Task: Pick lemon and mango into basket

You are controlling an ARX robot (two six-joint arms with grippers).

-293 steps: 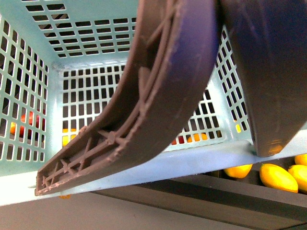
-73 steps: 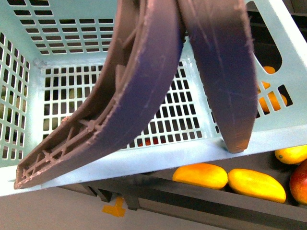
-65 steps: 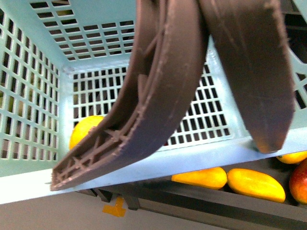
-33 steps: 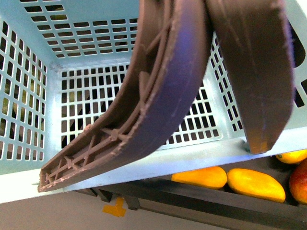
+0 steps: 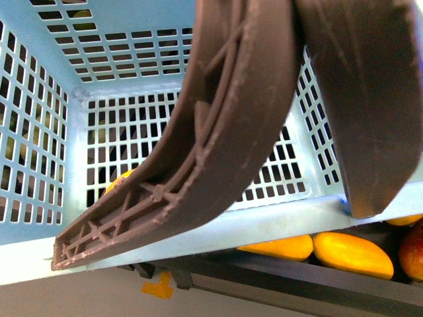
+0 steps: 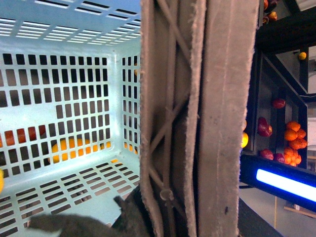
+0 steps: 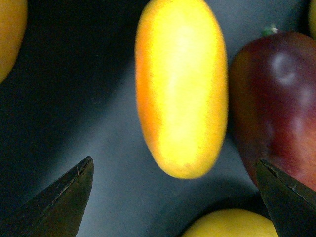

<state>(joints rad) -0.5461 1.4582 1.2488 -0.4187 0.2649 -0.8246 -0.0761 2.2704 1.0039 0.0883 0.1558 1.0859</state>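
Note:
The teal basket [image 5: 198,228] hangs tilted close to the front camera, its two brown handles [image 5: 231,119] crossing the view. My left gripper [image 6: 148,222] is shut on those handles [image 6: 197,118]. A yellow fruit [image 5: 121,179], possibly the lemon, peeks out inside the basket behind a handle. Two mangoes [image 5: 277,247] [image 5: 353,254] lie on the dark shelf below the basket. In the right wrist view a mango [image 7: 180,89] lies lengthwise just ahead of my open right gripper [image 7: 174,162]; its fingertips [image 7: 74,190] stand wide on either side, touching nothing.
A dark red apple [image 7: 276,103] touches the mango's side, and another yellow fruit [image 7: 232,224] lies under the gripper. A red apple [image 5: 413,251] sits at the shelf's right. Shelves of red and orange fruit [image 6: 291,140] stand beyond the basket.
The basket has swung slightly. The yellow fruit inside it showed earlier, was then hidden, and peeks out again now.

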